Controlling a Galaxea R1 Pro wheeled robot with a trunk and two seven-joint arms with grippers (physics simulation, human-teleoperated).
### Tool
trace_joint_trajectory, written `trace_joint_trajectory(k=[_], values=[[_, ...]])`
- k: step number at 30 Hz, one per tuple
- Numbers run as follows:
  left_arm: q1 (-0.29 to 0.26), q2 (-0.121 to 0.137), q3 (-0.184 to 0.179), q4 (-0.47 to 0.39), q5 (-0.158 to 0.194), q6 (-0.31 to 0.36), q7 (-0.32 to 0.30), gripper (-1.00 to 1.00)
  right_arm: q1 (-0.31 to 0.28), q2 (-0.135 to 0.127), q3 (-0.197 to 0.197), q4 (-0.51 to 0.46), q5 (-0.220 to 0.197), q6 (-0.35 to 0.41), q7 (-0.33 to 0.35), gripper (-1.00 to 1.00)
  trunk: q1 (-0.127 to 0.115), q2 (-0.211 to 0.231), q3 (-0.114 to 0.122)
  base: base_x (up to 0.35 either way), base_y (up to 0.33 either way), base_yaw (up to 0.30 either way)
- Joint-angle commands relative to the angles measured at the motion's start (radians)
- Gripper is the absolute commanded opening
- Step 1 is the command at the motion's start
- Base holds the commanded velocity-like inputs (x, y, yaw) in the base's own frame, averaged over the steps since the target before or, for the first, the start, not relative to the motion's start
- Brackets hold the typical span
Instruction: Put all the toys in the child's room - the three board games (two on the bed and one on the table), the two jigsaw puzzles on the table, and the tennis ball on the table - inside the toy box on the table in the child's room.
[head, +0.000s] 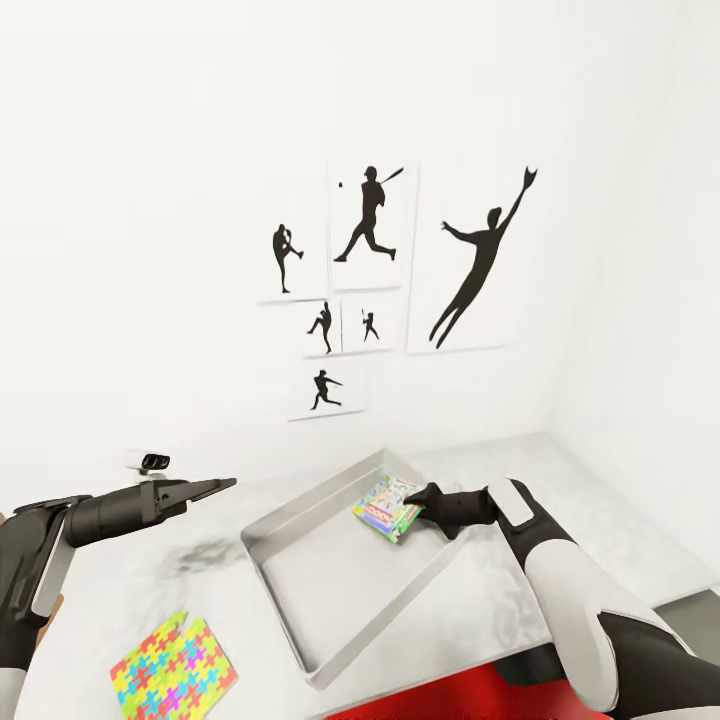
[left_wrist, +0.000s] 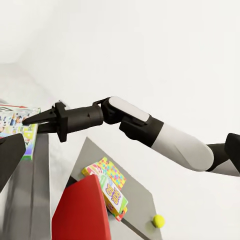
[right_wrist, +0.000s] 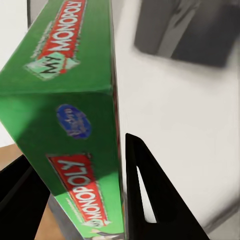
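Observation:
My right gripper (head: 423, 497) is shut on a board game (head: 390, 507), a green box lettered MONOPOLY (right_wrist: 65, 100), clamped between both fingers (right_wrist: 150, 200). It holds the box tilted over the far right part of the toy box (head: 330, 600), a shallow grey tray on the table (head: 590, 520). My left gripper (head: 222, 485) hovers over the table, left of the tray, holding nothing. A jigsaw puzzle (head: 175, 665) lies flat near the front left. In the left wrist view a second jigsaw puzzle (left_wrist: 109, 170), another board game (left_wrist: 115, 197) and the tennis ball (left_wrist: 159, 220) rest on the darker lower section.
A red object (head: 440, 695) sits close in front of me, below the tray, and stands large in the left wrist view (left_wrist: 82, 210). Baseball silhouette posters (head: 370, 270) hang on the white wall behind the table. A small white device (head: 152, 461) sits at the table's back left.

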Motion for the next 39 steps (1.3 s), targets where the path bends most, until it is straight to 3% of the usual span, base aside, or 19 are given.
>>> trace_joint_trajectory(k=[1, 34, 39], values=[[-0.001, 0.000, 0.000, 0.000, -0.001, 0.011, -0.004, 1.00, -0.001, 0.001, -0.008, -0.001, 0.004, 0.005, 0.000, -1.00, 0.001, -0.002, -0.004, 0.000, 0.000, 0.000], [-0.001, 0.005, 0.001, 0.004, -0.001, 0.009, -0.004, 1.00, -0.001, -0.002, -0.010, -0.027, 0.003, 0.005, 0.001, -1.00, 0.001, -0.002, -0.058, 0.000, 0.000, 0.000], [-0.001, 0.005, 0.001, 0.006, -0.001, 0.009, -0.004, 1.00, -0.001, -0.002, -0.026, -0.028, 0.003, 0.005, 0.001, -1.00, 0.001, -0.002, -0.061, 0.000, 0.000, 0.004]])
